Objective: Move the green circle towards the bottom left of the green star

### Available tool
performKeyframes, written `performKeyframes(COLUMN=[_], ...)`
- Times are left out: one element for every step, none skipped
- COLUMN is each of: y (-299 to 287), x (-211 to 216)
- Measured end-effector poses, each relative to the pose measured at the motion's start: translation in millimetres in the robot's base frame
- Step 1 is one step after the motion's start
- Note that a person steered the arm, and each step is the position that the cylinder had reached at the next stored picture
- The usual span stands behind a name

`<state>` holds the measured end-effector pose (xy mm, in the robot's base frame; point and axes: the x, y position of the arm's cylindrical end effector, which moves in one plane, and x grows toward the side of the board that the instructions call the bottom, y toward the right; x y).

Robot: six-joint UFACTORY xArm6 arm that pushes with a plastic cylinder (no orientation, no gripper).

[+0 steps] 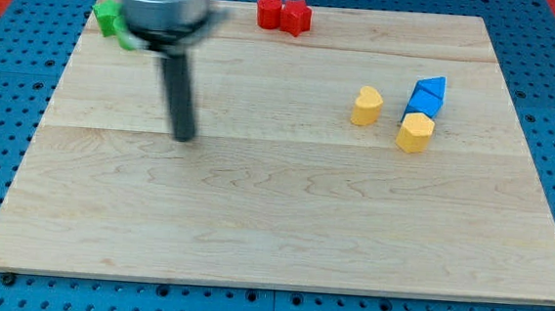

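Two green blocks sit at the board's top left corner, partly hidden behind the arm's body. One green block [105, 13] shows at the left; a second green piece [126, 40] peeks out just below and right of it. I cannot tell which is the circle and which the star. My tip [183, 136] rests on the board well below and to the right of the green blocks, apart from them.
A red cylinder [268, 10] and a red star-like block [295, 17] touch at the top edge. At the right are a yellow heart [365, 106], two blue blocks [426, 94] and a yellow hexagon-like block [415, 132]. The wooden board [273, 224] lies on a blue pegboard.
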<state>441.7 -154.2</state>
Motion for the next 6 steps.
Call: performKeyframes(y=[-73.6, -116.9, -135.6, -128.5, -89.8, -45.8], x=[-35.3, -96.3, -160.9, -198.9, -190.7, -172.0])
